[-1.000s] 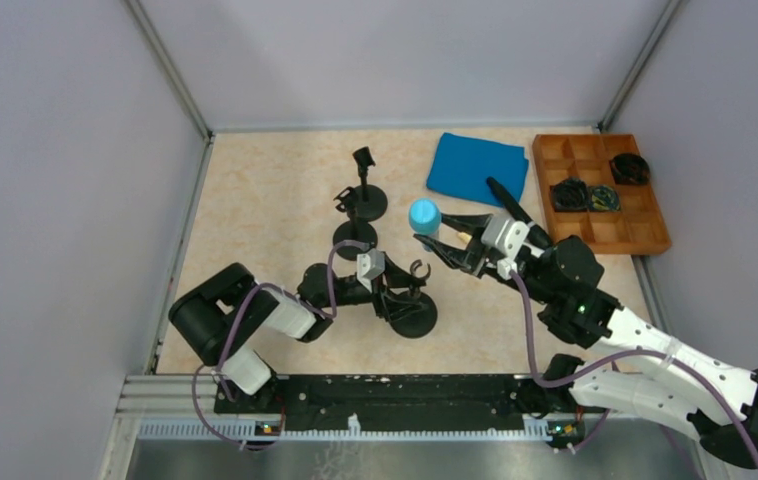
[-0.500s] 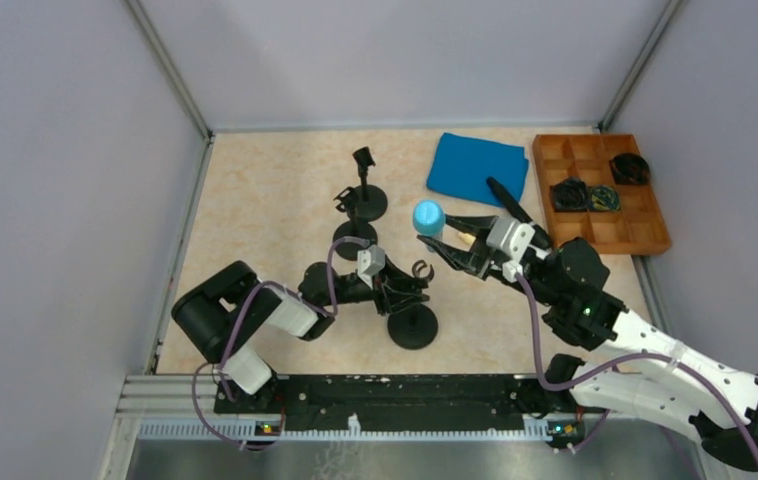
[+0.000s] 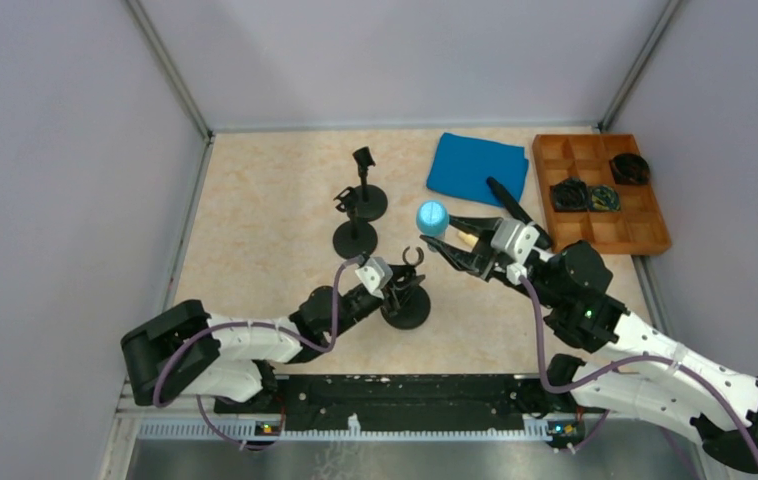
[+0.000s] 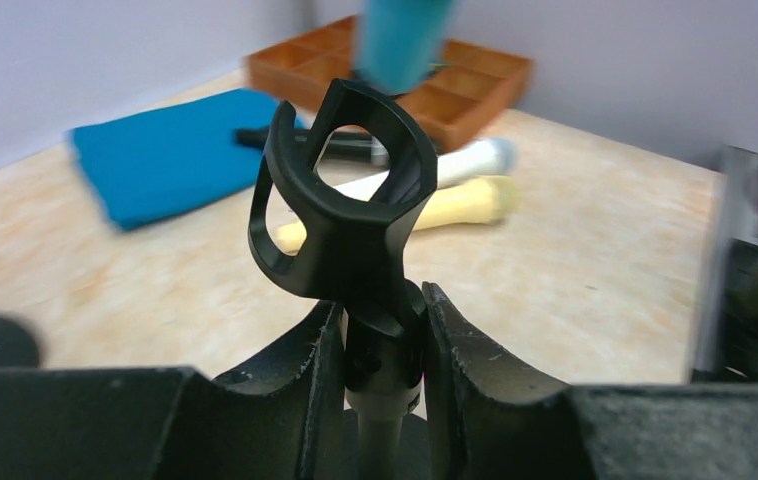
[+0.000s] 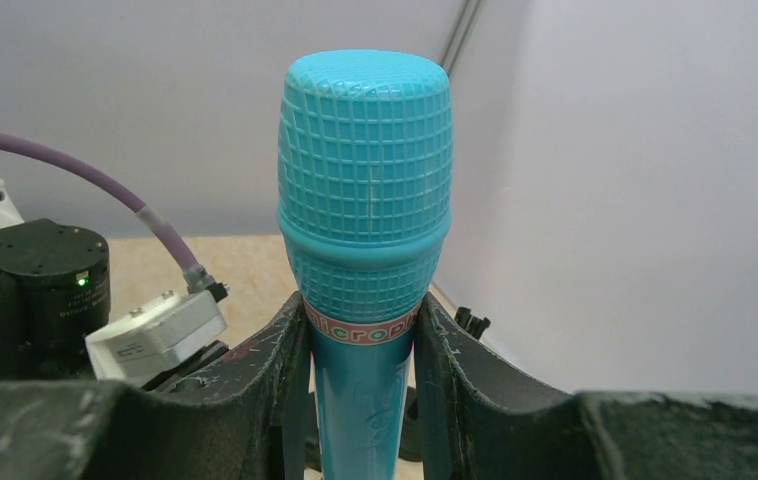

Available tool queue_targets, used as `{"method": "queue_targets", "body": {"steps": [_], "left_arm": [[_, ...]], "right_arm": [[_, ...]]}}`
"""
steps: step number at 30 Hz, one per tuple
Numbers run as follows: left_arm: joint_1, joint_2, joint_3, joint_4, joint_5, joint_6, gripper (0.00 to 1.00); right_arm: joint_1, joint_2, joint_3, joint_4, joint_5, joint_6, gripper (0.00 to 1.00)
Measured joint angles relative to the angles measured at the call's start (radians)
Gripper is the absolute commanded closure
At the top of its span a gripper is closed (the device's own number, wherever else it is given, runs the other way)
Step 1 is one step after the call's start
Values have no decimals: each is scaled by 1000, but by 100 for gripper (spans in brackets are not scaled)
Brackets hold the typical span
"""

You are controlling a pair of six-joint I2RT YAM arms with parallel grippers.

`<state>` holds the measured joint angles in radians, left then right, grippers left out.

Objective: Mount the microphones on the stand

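Observation:
My right gripper (image 5: 360, 350) is shut on the light blue microphone (image 5: 367, 200), holding it upright by the handle just under its head. From above, that microphone (image 3: 432, 217) hangs a little beyond the black stand (image 3: 407, 312). My left gripper (image 4: 383, 340) is shut on the stand's neck, just below its open C-shaped clip (image 4: 340, 190). In the top view the left gripper (image 3: 395, 287) reaches the stand from the left. A cream microphone (image 4: 455, 205), a white one (image 4: 460, 162) and a black one (image 4: 355, 145) lie on the table beyond the clip.
Two more black stands (image 3: 365, 200) (image 3: 355, 238) are set further back on the left. A blue cloth (image 3: 477, 168) lies at the back, and a wooden compartment tray (image 3: 600, 235) with dark items sits at the back right. Grey walls enclose the table.
My left gripper has closed on the stand's neck and has turned. The stand shifted slightly. The right gripper with the blue microphone drifted a little right.

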<state>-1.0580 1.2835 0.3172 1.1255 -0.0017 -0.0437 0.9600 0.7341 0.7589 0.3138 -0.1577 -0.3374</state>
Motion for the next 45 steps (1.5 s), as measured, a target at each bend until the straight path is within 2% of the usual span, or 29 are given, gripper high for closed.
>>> {"method": "queue_targets", "body": {"steps": [6,11,15,18,22,28,33,41,45], "left_arm": [[-23,37,-7,-9,-319,14,100],[-56,111,-13,56,-458,-4,82],[-62,143,-26,127,-491,-11,54],[-63,145,-51,162,-490,-27,28],[-62,134,-83,160,-468,-62,12],[-62,93,-137,163,-381,-91,9],[-44,89,-211,252,-271,-82,9],[152,138,-248,341,10,-137,13],[203,146,-248,343,145,-150,14]], "right_arm": [[0,0,0,14,0,0,100],[0,0,0,15,0,0,100],[0,0,0,15,0,0,100],[0,0,0,15,0,0,100],[0,2,0,16,0,1,100],[0,13,0,20,-1,1,100],[0,13,0,23,-1,5,100],[0,12,0,22,-2,16,100],[0,5,0,21,-2,19,100]]}}
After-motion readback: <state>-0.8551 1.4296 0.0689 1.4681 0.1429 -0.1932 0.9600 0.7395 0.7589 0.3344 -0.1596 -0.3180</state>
